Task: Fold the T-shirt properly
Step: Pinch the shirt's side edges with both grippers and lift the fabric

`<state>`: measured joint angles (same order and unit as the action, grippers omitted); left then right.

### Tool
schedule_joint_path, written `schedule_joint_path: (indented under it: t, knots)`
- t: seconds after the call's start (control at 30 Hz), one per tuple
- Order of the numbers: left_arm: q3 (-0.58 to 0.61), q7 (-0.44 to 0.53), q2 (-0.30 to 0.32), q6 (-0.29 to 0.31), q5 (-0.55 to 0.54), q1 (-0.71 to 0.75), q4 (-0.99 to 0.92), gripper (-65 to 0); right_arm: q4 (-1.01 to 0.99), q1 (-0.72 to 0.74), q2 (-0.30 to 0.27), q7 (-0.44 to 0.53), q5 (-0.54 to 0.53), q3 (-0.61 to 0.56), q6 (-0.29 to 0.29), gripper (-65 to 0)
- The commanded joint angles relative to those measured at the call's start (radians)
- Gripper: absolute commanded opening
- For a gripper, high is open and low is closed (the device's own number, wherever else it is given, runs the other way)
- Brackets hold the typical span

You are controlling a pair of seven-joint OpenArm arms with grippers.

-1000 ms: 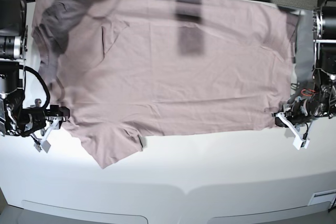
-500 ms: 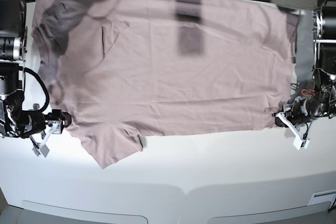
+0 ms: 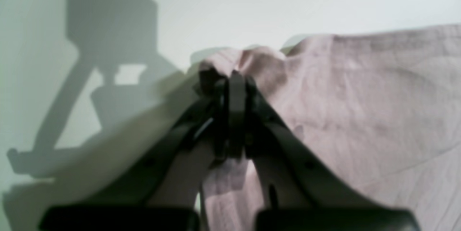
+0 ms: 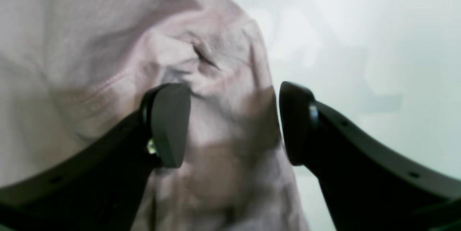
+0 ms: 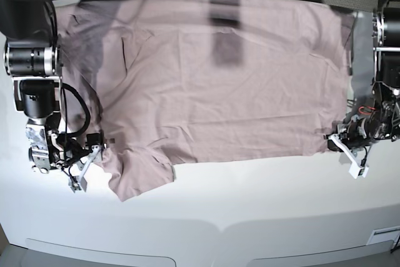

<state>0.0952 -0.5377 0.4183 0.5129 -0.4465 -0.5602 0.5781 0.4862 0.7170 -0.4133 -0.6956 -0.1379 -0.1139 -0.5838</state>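
two corners to secure before any lift. t-shirt (image 5: 212, 79) spread flat across the white table (image 5: 250, 204), collar end toward the right arm, hem toward the left arm. left gripper (image 3: 230, 80) pinched fully shut on a bunched hem corner, cloth puckered above the closed tips. right gripper (image 4: 234, 123) spread wide, nothing held yet, one finger (image 4: 169, 126) over the cloth and the other at the sleeve's edge, rumpled fabric between.

probably the grasp stage of a lengthwise fold. best done by sinking the right tips down until both straddle the raised ridge, then closing on one thickness of seam, not a loose wad. worth keeping the left pinch steady meanwhile, no tugging, to keep the hem from sliding out. risk: closing too high and catching only air.
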Motion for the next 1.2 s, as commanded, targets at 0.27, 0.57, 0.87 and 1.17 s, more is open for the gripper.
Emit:
schedule_joint_path:
  t: [0.27,0.57,0.87,1.17]
  knots:
    - [-0.003,0.008,0.014,0.004,0.001,-0.023,0.013,-65.0,0.011,0.03,-0.117,-0.032,-0.155,0.002,-0.008,-65.0]
    - [-0.003,0.075,0.003,-0.005,0.062,-0.04,0.013,-65.0,0.011,0.048,-0.16,-0.026,-0.248,0.002,-0.027,-65.0]
    - [-0.003,0.117,-0.042,-0.015,0.107,-0.101,0.013,-65.0,0.011,0.054,-0.135,0.038,-0.248,0.002,-0.038,-65.0]
    - [-0.003,0.067,-0.049,-0.026,0.132,-0.166,0.013,-65.0,0.091,0.058,-0.132,0.035,-0.249,0.002,-0.085,-65.0]
